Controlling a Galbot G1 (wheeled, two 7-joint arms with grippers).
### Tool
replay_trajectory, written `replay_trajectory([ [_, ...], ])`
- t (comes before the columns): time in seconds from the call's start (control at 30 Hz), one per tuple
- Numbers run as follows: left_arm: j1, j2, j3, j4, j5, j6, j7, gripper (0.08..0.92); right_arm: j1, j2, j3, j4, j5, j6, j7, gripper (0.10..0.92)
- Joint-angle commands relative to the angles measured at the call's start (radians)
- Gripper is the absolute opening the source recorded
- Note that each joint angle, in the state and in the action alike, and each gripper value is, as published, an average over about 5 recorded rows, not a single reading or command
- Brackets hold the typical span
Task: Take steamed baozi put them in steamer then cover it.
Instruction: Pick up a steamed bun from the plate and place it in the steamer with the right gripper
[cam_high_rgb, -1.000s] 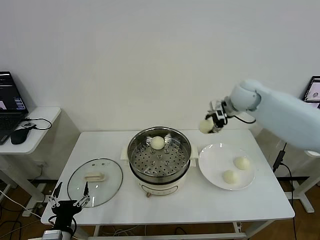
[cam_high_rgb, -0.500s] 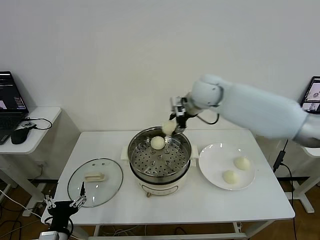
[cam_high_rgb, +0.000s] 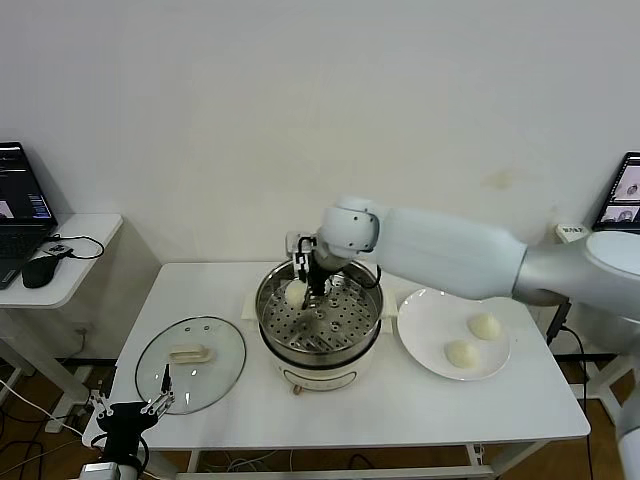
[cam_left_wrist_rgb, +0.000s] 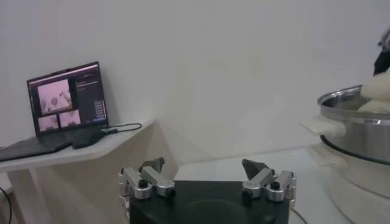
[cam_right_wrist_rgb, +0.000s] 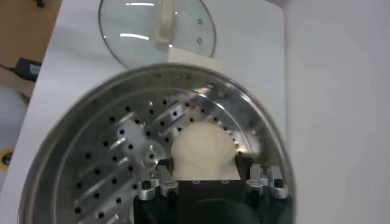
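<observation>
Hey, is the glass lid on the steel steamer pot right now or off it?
Off. The round clear glass lid lies flat on the white table, beside the shiny steel steamer pot, whose perforated tray is uncovered.

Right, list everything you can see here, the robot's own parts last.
held bun: one, cream-white, in the right tool's grip inside the pot
loose buns: three, cream-white, two on the plate and one in the pot
pot: one, shiny steel on a white base, table centre
lid: one, clear glass with a cream handle, flat on the table left of the pot
plate: one, white, right of the pot
table: one, white
side tables: two, white, far left and far right
laptops: two, black, on the side tables
mouse: one, black, beside the left laptop
right tool: one, black, in the pot
left tool: one, black, open, at the table's near left edge
</observation>
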Motion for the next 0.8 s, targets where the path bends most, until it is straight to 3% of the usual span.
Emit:
replay_trajectory([
  [0.03, 0.003, 0.0, -0.001, -0.002, 0.0, -0.001, -0.001, 0.823, -0.038, 0.043, -0.007, -0.017, 0.01, -0.034, 0.026, 0.636],
  [0.43, 0.007, 0.002, -0.006, -0.017, 0.0, -0.001, -0.001, 0.823, -0.074, 0.078, 0.013, -0.084, -0.031, -0.015, 0.044, 0.642],
  [0.67, 0.005, 0.005, -0.006, -0.02, 0.0, 0.002, -0.001, 0.823, -0.043, 0.054, 0.024, -0.067, -0.047, 0.01, 0.008, 0.788],
  [0.8, 0.004, 0.007, -0.006, -0.024, 0.0, 0.003, 0.0, 0.823, 0.025, -0.014, 0.039, -0.022, -0.087, 0.081, -0.1, 0.82],
])
